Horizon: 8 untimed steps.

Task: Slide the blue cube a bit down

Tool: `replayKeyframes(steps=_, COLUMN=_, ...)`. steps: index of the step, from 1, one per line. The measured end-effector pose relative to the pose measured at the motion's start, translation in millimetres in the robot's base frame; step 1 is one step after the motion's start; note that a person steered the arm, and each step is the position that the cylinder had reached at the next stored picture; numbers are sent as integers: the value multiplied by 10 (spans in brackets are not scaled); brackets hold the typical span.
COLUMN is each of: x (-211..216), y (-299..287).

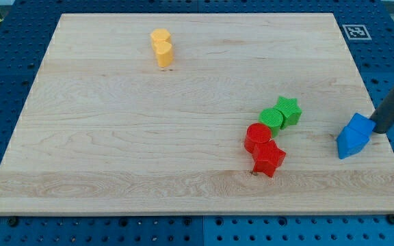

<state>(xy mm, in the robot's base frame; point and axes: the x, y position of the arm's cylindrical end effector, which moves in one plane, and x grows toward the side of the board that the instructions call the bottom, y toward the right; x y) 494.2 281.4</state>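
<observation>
**Tip on blue block at board's right edge**

Blue cube (354, 136): solid bright blue, smooth-looking surface. From this angle it reads as a cube, touching a separate blue wedge-shaped block at its lower left. It sits at roughly 4 o'clock from board centre, close to the right edge of the wooden board (115, 137).

My tip (374, 130): dark rod comes in from the view's upper right, tilted, and its lower end is at the blue cube's 2 o'clock side, touching or just beside it; I cannot tell which. There is no gripper on this rig, so no jaw state to report.

Other blocks:
- Green star (289, 109) and green cylinder (272, 119) touch each other, at 10 o'clock from the blue cube and well apart from it.
- Red cylinder (257, 137) and red star (269, 158) touch each other, just below the green pair at its 7 o'clock.
- 2 yellow blocks (162, 47) sit pressed together at 11 o'clock from board centre; exact shapes unclear.

A fiducial tag (355, 31) sits off the board's top right corner.
</observation>
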Motion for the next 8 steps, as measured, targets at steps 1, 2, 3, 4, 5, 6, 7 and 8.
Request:
replayKeyframes(steps=1, x=0, y=-99)
replayKeyframes(steps=2, x=36, y=-85)
replayKeyframes(steps=3, x=154, y=-8)
replayKeyframes(steps=4, x=237, y=51)
replayKeyframes(steps=5, x=-52, y=220)
replayKeyframes(steps=6, x=-306, y=28)
replayKeyframes(steps=7, x=-329, y=-381)
replayKeyframes(steps=8, x=-326, y=-688)
